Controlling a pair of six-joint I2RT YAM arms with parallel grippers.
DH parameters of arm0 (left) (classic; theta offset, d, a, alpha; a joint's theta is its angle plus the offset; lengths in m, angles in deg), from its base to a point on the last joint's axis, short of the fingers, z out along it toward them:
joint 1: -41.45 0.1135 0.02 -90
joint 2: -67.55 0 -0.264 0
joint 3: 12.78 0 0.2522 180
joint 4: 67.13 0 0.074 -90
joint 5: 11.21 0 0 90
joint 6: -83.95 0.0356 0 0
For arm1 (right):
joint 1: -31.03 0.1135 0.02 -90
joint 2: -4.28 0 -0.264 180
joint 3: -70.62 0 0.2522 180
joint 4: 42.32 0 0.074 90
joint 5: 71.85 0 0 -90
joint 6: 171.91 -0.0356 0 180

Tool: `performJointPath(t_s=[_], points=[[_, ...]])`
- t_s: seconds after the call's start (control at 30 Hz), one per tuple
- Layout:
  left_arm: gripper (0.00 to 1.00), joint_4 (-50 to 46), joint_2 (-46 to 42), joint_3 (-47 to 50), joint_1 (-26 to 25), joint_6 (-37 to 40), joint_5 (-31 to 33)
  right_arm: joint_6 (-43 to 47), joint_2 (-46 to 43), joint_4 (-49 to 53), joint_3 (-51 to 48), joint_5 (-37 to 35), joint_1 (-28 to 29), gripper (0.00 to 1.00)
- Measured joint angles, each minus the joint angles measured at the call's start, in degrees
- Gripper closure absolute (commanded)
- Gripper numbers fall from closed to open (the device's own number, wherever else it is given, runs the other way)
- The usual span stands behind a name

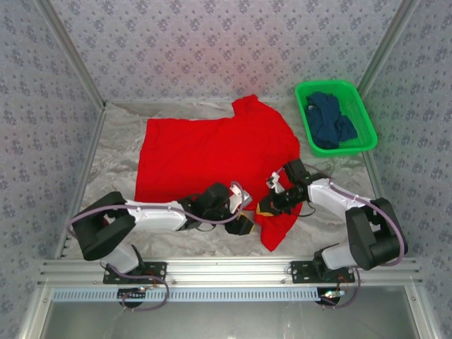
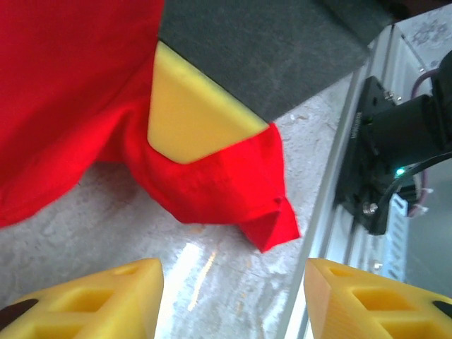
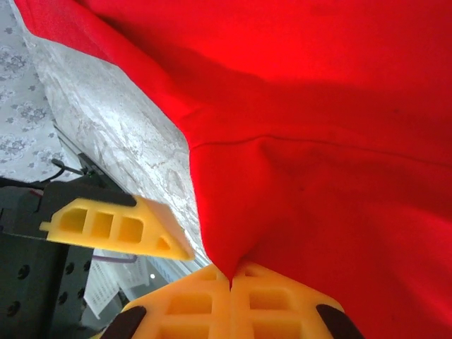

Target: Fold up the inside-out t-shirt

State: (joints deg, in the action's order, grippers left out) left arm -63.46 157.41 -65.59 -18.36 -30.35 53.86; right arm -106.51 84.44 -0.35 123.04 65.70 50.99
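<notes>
My right gripper (image 3: pixel 232 279) pinches the soft red t-shirt (image 1: pixel 212 148) at its wrinkled five-o'clock corner; my left gripper (image 2: pixel 229 277) gapes wide.

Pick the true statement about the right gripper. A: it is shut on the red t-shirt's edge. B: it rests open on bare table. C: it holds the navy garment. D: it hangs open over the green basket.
A: in the right wrist view the right gripper has its fingertips together, with the red t-shirt pinched between them.
</notes>
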Motion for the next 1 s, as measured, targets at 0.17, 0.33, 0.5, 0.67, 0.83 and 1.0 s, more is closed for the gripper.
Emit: performJointPath(t_s=[0.17, 0.33, 0.5, 0.67, 0.83, 1.0], points=[[0.49, 0.81, 4.35, -0.57, -0.50, 3.74, 0.50, -0.24, 0.00, -0.04, -0.15, 0.96, -0.20, 1.00], [0.48, 1.11, 6.80, -1.33, -1.07, 6.36, 1.60, -0.42, 0.00, -0.15, -0.15, 1.33, -0.50, 1.00], [0.57, 3.74, 8.81, -3.41, -1.07, 6.88, 2.47, -0.42, 0.00, -0.15, -0.15, 1.33, -0.50, 1.00], [0.80, 6.29, 9.27, -4.00, -1.07, 6.32, 2.93, -0.42, 0.00, -0.04, -0.15, 1.31, -0.57, 1.00], [1.00, 6.40, 9.22, -4.00, -1.07, 6.21, 3.13, -0.11, 0.00, 1.05, -0.11, 0.46, -0.83, 0.97], [1.00, -0.76, 6.47, -4.55, -2.29, 7.23, 4.20, 1.25, -0.02, 4.92, 1.84, -2.08, -0.87, 0.74]])
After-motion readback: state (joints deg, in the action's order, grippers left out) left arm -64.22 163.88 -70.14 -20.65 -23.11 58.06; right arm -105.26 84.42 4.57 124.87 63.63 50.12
